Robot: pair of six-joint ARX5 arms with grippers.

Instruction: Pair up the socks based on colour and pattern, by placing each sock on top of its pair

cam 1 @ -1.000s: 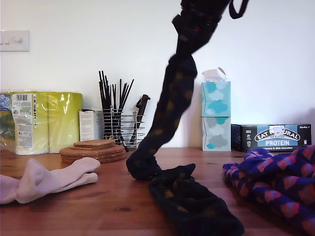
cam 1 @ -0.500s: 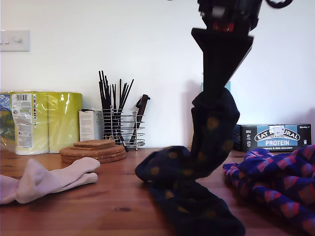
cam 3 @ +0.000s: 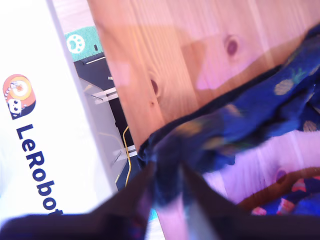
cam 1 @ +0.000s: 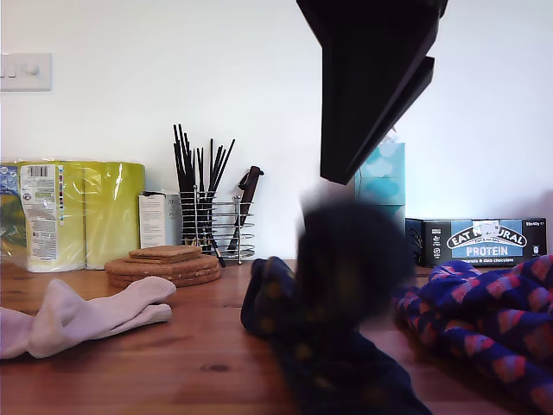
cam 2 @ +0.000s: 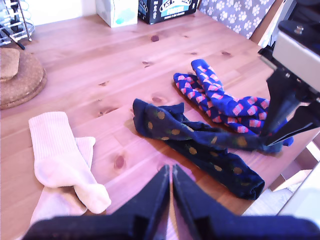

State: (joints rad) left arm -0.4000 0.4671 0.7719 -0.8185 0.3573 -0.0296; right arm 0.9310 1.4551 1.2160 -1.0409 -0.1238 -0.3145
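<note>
My second gripper (cam 2: pixel 270 140) pinches the dark navy spotted sock (cam 2: pixel 200 131), draped over its twin (cam 2: pixel 220 162) on the wooden table (cam 2: pixel 120 65). Blue diamond-check socks (cam 2: pixel 220 97) lie just beside at three o'clock in the exterior view; pale pinkish-white socks (cam 2: pixel 62 162) lie well apart at nine. My first gripper (cam 2: pixel 171 187) hovers, fingers together. Since a second ago, the sock hangs lower.

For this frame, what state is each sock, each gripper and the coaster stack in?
my first gripper: shut, empty
my second gripper: shut on one end of the held spotted navy sock
held spotted navy sock: one end pinched, rest lying across its match
other spotted navy sock: flat, underneath
blue diamond-check socks: overlapping on the table
pale socks: one on the other
cork coasters: stacked
</note>
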